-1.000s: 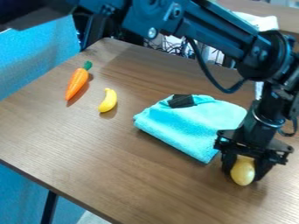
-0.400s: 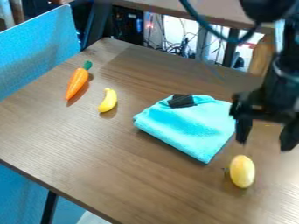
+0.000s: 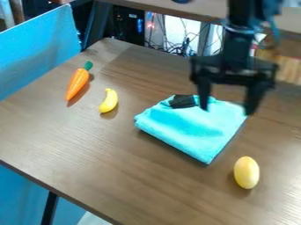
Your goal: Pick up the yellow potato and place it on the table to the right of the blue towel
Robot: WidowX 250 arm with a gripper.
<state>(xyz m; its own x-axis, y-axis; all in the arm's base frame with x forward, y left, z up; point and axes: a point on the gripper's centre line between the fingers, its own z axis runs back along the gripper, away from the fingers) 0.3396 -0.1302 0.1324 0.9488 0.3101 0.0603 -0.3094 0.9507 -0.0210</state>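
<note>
1. Gripper state: the black gripper (image 3: 227, 109) is hanging over the cloth with its two fingers (image 3: 204, 93) standing well apart, holding nothing between them.
2. Position of items: the blue cloth (image 3: 191, 132) is lying folded on the table (image 3: 135, 176), beneath the gripper in this view. The yellow oval object (image 3: 246, 172) is resting on the bare wood just beyond the cloth's corner, apart from both.
3. Clearance: from where I am standing, I cannot tell how much air is separating the fingertips from the cloth. Sound practice is giving the fingertips ample height before any sideways travel, since a low tip could be snagging the soft folds or the black patch (image 3: 183, 101).
4. Stability: the oval object is presenting a rounded side to the table, so a bump could be setting it rolling. Careful operation is routing the fingers around it and avoiding any tug on the nearby cloth.
5. Surroundings: the banana (image 3: 108, 101) and the carrot (image 3: 77, 83) are lying on the cloth's far side from the oval object, and are calling for no contact during this clearance.
</note>
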